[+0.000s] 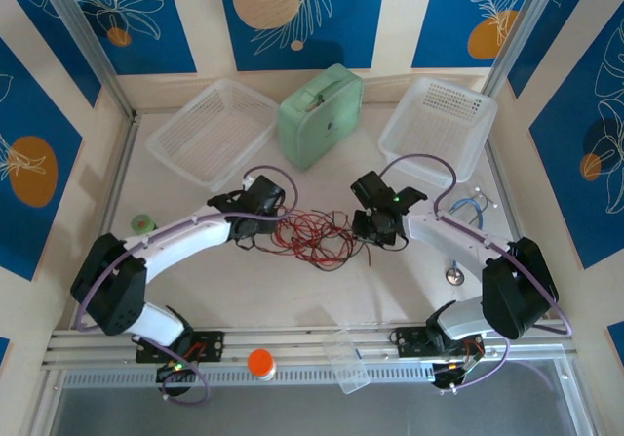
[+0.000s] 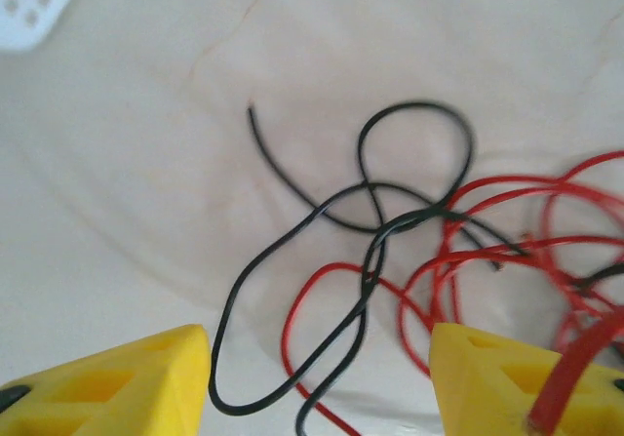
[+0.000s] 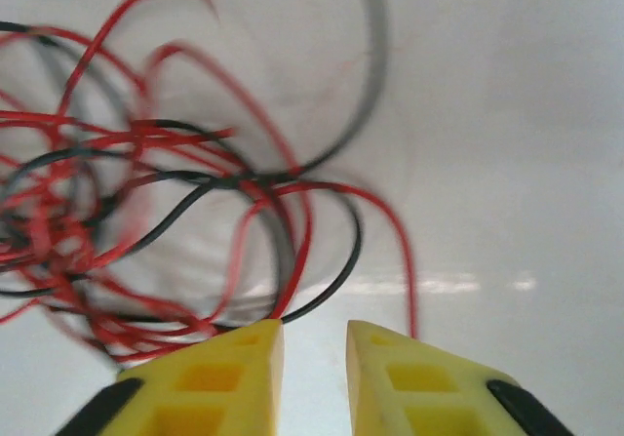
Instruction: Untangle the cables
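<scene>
**Desk:** What lies nearest, along the table's near edge?

**Photographer:** A small orange-topped object, with a clear plastic container tipped over just to its right.

**Desk:** And mid-table?

**Photographer:** The cables, red and black, lie in a loose tangle on the pale table between the two arms. The left gripper hangs over the tangle's left side with its yellow fingers set wide apart. A black loop runs down between them. A red strand crosses in front of the finger on the right of that wrist view (whether it touches, I cannot tell).

**Desk:** The other arm?

**Photographer:** The right gripper is at the tangle's right edge. Its fingers are parted by a narrow gap, with nothing seen in it. One red strand ends at the finger on the right of that blurred view.

**Desk:** Off to the sides?

**Photographer:** A green roll sits just beyond the left arm. A blue-tubed stethoscope lies beneath the right arm, its metal disc nearer.

**Desk:** And at the far end?

**Photographer:** A clear basket at far left, a white basket at far right, and a mint-green case between them.
</scene>
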Controlling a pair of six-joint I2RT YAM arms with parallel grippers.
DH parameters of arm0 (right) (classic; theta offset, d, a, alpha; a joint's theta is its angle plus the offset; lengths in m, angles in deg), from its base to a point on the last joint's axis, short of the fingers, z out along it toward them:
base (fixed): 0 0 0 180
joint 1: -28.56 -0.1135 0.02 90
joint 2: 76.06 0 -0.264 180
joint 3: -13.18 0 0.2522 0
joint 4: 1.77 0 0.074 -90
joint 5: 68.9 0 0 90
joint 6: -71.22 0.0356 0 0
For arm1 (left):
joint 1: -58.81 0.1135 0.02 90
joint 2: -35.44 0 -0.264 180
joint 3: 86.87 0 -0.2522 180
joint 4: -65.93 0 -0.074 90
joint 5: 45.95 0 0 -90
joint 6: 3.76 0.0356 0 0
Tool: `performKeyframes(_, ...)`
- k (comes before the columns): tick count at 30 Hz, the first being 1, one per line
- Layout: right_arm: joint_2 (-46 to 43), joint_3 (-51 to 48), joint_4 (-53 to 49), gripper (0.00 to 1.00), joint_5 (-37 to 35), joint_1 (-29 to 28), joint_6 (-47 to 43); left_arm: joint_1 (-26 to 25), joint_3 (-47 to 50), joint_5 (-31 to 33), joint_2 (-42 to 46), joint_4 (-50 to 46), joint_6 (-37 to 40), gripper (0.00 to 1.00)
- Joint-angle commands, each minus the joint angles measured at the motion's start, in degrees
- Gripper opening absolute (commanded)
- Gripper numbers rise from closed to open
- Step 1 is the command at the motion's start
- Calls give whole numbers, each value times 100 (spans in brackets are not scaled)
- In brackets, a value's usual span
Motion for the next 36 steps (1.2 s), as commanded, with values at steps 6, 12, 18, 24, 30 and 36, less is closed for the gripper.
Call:
performKeyframes(6,645,1096,-49,59,541,-502,-525,-141,-274,-708,-111,-160,60,62)
performKeyframes(12,1871,1700,-94,65,389,-520,-486,-284,-119,-1186,-732,450,-159,67)
performKeyframes(18,2504,1699,-22,65,89,-487,-279,-510,-296,-1503,-1391,819,-242,74)
performKeyframes(24,2646,1311,263,60,-26,-357,-61,-556,-347,-1326,-1890,733,-328,73)
performKeyframes(30,2417,852,354,34,-299,-116,71,-505,-304,-439,-2169,338,-382,59)
performKeyframes(36,1863,117,406,11,-477,329,120,-181,24,43,-1746,121,-349,57)
